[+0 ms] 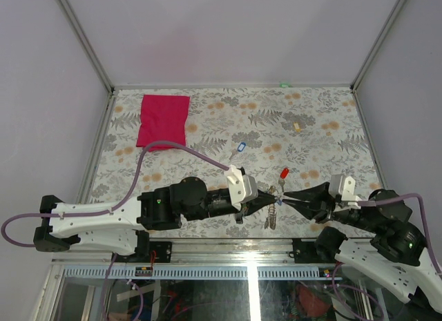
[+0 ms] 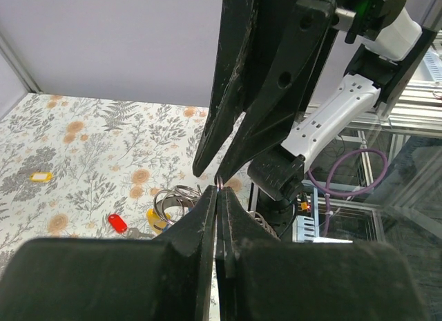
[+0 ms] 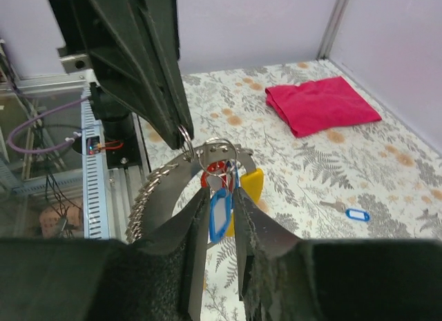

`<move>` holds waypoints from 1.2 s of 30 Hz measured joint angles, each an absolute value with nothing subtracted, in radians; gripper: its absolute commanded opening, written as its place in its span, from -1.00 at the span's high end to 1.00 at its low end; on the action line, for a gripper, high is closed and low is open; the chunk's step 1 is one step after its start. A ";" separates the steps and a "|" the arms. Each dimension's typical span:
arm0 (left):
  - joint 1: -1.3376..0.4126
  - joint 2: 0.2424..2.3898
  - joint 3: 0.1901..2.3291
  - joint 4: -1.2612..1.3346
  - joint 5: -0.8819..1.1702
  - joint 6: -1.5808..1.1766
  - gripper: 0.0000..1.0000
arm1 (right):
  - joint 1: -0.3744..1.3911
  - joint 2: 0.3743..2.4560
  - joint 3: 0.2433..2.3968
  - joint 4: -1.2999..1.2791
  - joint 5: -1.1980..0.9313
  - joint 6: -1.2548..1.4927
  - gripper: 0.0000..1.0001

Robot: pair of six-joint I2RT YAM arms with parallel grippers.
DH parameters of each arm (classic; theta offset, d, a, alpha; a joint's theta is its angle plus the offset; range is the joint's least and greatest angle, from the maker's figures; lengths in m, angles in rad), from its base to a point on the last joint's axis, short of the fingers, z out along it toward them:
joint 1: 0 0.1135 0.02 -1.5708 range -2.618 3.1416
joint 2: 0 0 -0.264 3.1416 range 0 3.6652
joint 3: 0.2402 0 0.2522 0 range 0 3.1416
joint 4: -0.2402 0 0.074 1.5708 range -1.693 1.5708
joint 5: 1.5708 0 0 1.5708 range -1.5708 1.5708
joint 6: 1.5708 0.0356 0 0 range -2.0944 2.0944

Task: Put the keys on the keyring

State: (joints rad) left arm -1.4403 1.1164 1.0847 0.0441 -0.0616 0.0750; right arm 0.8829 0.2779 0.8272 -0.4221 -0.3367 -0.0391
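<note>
The left arm point(image 1: 97, 224), lower left, and the right arm point(image 1: 376, 257), lower right, have white shells on their long links and black joint housings. A lilac cable point(image 1: 173, 147) runs to each white wrist camera point(image 1: 238, 183). A green light point(image 1: 412, 244) shows on the right arm. The left gripper point(image 2: 216, 193) and right gripper point(image 3: 221, 193) are matte black tapering wedges. One finger point(image 2: 269, 52) has a round hole.

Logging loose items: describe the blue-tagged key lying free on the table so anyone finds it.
Find the red cloth at the far left of the table. Right of its near corner lies the blue-tagged key, alone; the red tag and yellow tag lie further right.
</note>
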 measured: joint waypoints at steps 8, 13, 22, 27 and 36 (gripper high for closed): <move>-1.440 1.116 1.085 0.043 -0.019 0.075 1.00 | 0.883 0.235 0.827 -0.326 -0.444 -0.048 0.40; -1.440 1.121 1.096 0.018 0.002 0.075 1.00 | 0.883 0.254 0.834 -0.308 -0.500 -0.066 0.40; -1.440 1.134 1.116 -0.020 0.027 0.076 1.00 | 0.883 0.336 0.858 -0.347 -0.557 -0.126 0.45; -1.440 1.134 1.118 -0.037 0.037 0.076 1.00 | 0.883 0.342 0.863 -0.366 -0.570 -0.144 0.49; -1.440 1.134 1.129 -0.056 0.045 0.076 1.00 | 0.883 0.361 0.871 -0.416 -0.595 -0.162 0.60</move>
